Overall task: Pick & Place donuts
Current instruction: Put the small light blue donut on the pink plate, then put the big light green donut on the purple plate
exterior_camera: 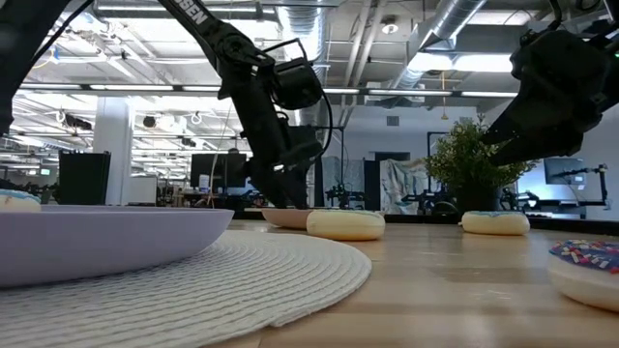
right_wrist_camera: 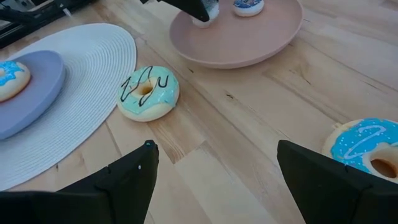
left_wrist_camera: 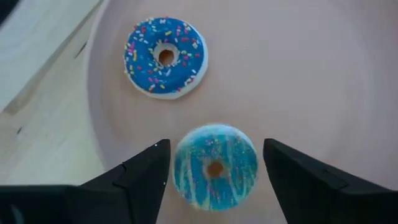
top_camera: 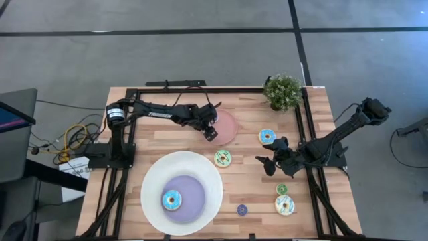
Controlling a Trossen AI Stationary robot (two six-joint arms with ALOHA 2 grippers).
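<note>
My left gripper (top_camera: 211, 132) (left_wrist_camera: 214, 144) is open over the pink plate (top_camera: 229, 127). Its fingers stand on either side of a small blue streaked donut (left_wrist_camera: 214, 167) without touching it. A small blue sprinkled donut (left_wrist_camera: 165, 57) lies flat on the plate beyond it. My right gripper (top_camera: 265, 165) (right_wrist_camera: 216, 145) is open and empty above the table, between a green donut (top_camera: 223, 158) (right_wrist_camera: 148, 93) and a blue donut (top_camera: 267, 136) (right_wrist_camera: 367, 146). Another blue donut (top_camera: 172, 199) lies on the lavender plate.
The big white placemat (top_camera: 154, 175) takes up the near left. A small green donut (top_camera: 281, 189), a white sprinkled donut (top_camera: 285, 205) and a small purple donut (top_camera: 242, 209) lie near the front right. A potted plant (top_camera: 283, 92) stands at the far right.
</note>
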